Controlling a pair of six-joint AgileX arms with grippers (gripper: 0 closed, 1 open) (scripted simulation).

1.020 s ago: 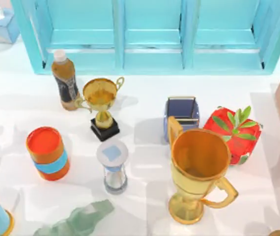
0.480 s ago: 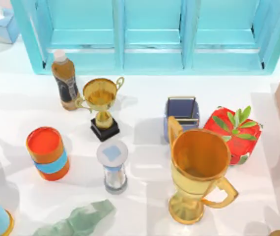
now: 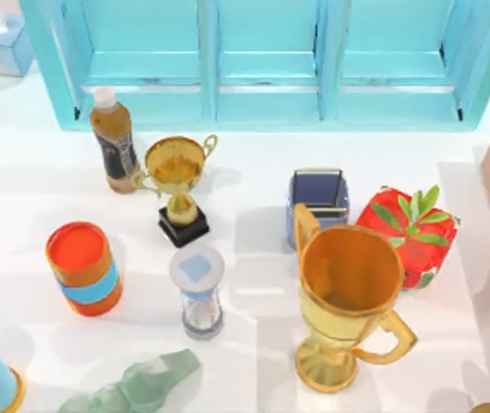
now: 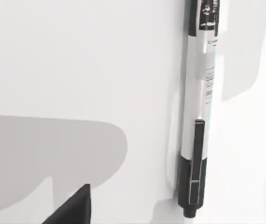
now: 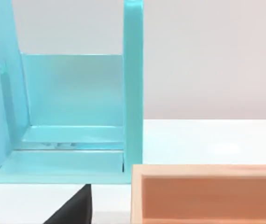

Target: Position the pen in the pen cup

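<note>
Left gripper: finger state I cannot tell | pen [image 4: 196, 116] lies flat on table [image 4: 77, 70], under wrist camera | pen cup [image 3: 317, 200] behind big trophy [image 3: 348, 301] | tabletop unchanged, shadows shifting at left edge: approach under way, pen not yet gripped

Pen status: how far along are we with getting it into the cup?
Nothing is done yet. The pen lies flat on the white table, ungrasped, seen from the left wrist view. The pen cup stands behind the large gold trophy. Left: grasp, carry, insert.
</note>
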